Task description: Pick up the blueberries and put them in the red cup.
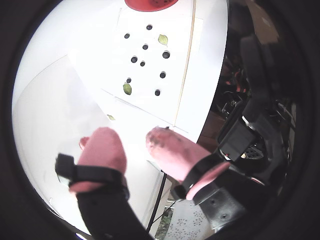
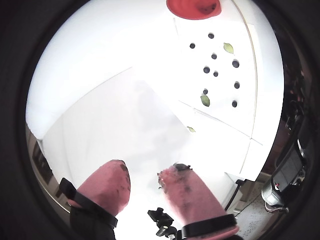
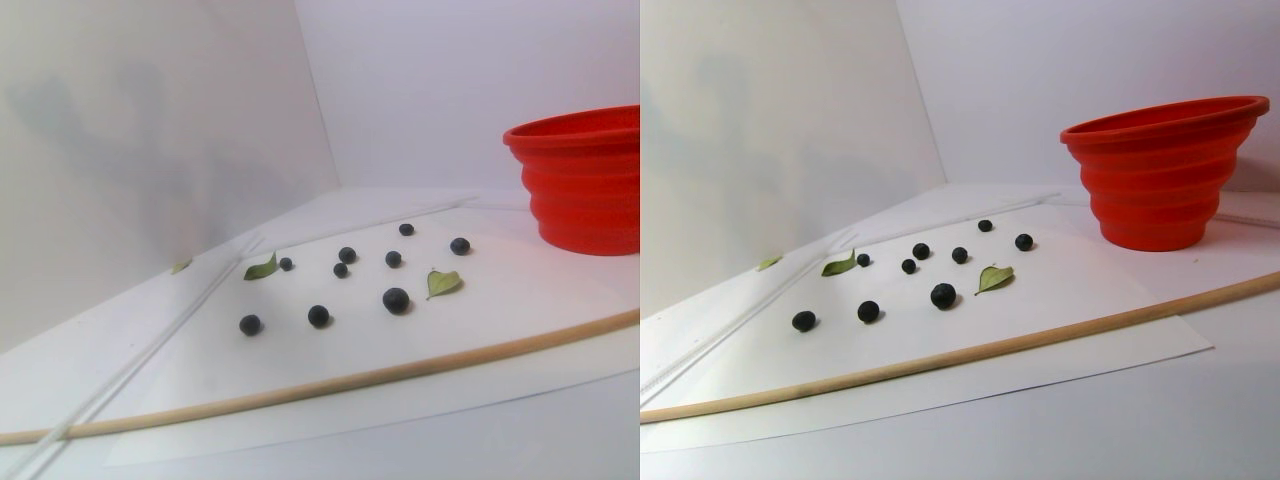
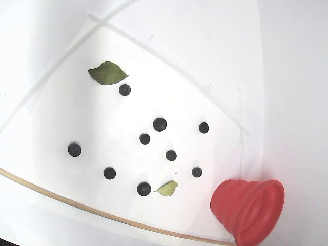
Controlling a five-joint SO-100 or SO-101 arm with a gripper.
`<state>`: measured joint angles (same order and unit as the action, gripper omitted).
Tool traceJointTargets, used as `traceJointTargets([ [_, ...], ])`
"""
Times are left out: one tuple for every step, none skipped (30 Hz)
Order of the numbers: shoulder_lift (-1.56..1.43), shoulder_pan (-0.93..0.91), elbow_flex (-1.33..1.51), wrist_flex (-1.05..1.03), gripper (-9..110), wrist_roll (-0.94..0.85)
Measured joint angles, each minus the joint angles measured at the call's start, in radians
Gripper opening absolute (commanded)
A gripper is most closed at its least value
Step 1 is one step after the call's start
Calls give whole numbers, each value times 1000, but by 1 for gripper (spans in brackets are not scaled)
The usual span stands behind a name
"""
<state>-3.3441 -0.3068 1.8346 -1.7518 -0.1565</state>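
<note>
A white bench (image 4: 287,77) backed by plain white walls fills every view, with a white paper sheet (image 4: 61,123) taped flat on it and a thin wooden strip (image 3: 330,385) curving along the sheet's near edge in the stereo pair view. To the side in a wrist view, dark clutter lies beyond the bench edge, too blurred to name.

The red cup (image 4: 249,209) stands upright on the sheet at its corner, just past the scattered fruit. In a wrist view some dark specks show inside the cup's rim (image 1: 150,4), but I cannot tell whether they are berries.

The pincer (image 1: 131,142) hangs high above bare bench, well apart from the fruit, its 2 pink-covered fingers (image 2: 107,182) spread with nothing between them.

9 blueberries (image 4: 160,124) lie loose on the sheet between the cup and the far corner, none touching another. 2 green leaves (image 4: 107,73) rest among them, and a 3rd small one (image 3: 180,266) sits off by the tape.

As I judge it, the task is barely begun or not begun: all 9 visible berries are left to collect.
</note>
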Motion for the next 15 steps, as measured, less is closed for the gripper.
traceJointTargets([
  [0,0,0,0,12,0],
  [0,-2,0,0,12,0],
  [0,-11,0,0,12,0],
  [0,-17,0,0,12,0],
  [0,-21,0,0,12,0],
  [0,-25,0,0,12,0],
  [0,-25,0,0,12,0],
  [0,-25,0,0,12,0],
  [0,-25,0,0,12,0],
  [0,-25,0,0,12,0],
  [0,-25,0,0,12,0],
  [0,-25,0,0,12,0],
  [0,-25,0,0,12,0],
  [0,-25,0,0,12,0],
  [0,-25,0,0,12,0],
])
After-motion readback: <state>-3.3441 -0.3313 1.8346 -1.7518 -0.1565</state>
